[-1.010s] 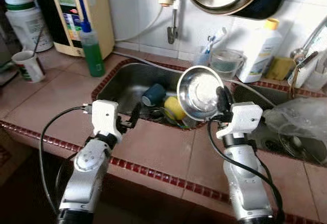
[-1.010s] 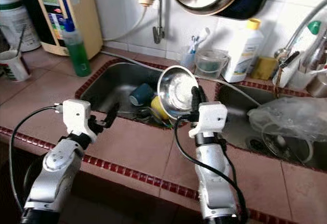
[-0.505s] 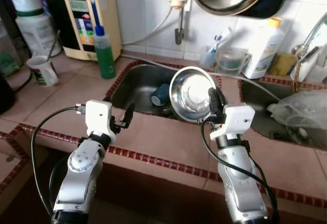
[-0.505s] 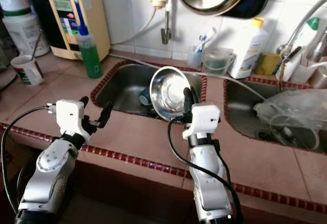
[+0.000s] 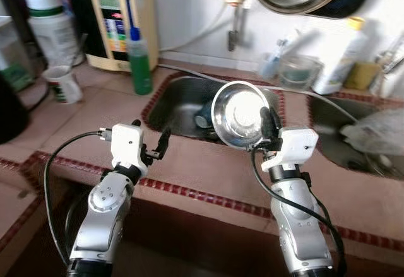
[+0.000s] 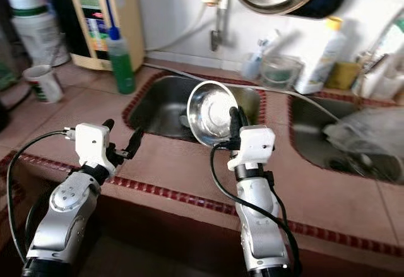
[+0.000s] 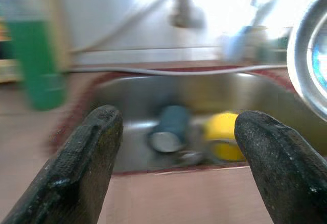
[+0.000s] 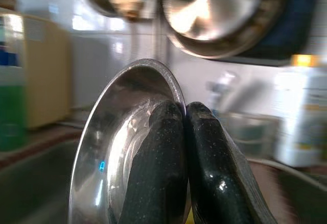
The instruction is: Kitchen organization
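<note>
Over tiled counter point(image 5: 76, 116), pincer-held steel bowl point(image 5: 240, 113)

Whole scene shifted toward 4 o'clock since 1.0 s ago (camera motion), steel bowl point(image 5: 240, 114) in right gripper point(image 5: 271, 125) now hides the yellow item in the sink point(image 5: 177, 100), more counter edge exposed

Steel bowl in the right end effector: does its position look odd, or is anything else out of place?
The steel bowl is held on edge, nearly vertical, above the left sink, gripped at its rim by the right end effector. A blue cup lies on its side in that sink beside a yellow item. No spill is visible.
</note>
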Motion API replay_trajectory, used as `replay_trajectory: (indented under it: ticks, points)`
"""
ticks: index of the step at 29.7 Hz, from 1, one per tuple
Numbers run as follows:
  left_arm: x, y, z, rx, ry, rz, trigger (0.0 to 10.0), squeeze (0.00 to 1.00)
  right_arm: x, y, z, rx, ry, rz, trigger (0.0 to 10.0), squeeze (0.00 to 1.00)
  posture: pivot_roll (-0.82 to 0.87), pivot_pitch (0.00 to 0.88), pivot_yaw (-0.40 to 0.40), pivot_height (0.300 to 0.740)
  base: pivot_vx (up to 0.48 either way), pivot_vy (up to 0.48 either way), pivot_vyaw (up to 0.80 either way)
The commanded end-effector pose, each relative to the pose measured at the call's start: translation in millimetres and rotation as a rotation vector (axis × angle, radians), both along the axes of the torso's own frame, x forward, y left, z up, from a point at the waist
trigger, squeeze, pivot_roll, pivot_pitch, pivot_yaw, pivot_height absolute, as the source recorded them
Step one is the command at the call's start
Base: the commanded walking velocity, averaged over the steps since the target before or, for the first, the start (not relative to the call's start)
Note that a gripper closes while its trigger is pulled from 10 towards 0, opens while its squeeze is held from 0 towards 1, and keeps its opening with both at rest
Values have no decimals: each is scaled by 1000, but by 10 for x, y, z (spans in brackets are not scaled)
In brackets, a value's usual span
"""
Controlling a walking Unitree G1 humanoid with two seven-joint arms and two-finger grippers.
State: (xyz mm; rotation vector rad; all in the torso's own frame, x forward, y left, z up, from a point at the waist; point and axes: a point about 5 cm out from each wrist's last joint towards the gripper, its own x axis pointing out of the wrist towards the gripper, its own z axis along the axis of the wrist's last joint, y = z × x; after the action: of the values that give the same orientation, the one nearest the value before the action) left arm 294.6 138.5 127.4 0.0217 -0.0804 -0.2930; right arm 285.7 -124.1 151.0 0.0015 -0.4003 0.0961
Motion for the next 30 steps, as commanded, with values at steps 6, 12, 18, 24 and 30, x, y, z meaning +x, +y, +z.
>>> replay_trajectory:
  ticks: [6,12,18,24,30]
  points:
    - [-18,-45,5,7,7,-20,10000,0,-14,-18,16,0,-6,-9,10000,0,-72,0,17,740,0,0,-800]
    - [-9,-31,-4,6,21,-29,10000,0,-22,-21,28,-2,-18,-7,10000,0,-72,0,17,740,0,0,-133]
    - [-16,-34,-2,6,21,-33,10000,0,-25,-15,30,-2,-19,-6,10000,0,-72,0,17,740,196,0,0]
    - [-24,-30,-1,9,23,-29,10000,0,-32,-14,27,-3,-18,-1,10000,0,-71,0,15,740,325,0,0]
    - [-32,-29,6,2,15,-20,10000,0,-36,-17,23,-6,-14,0,10000,0,-71,7,12,740,269,0,0]
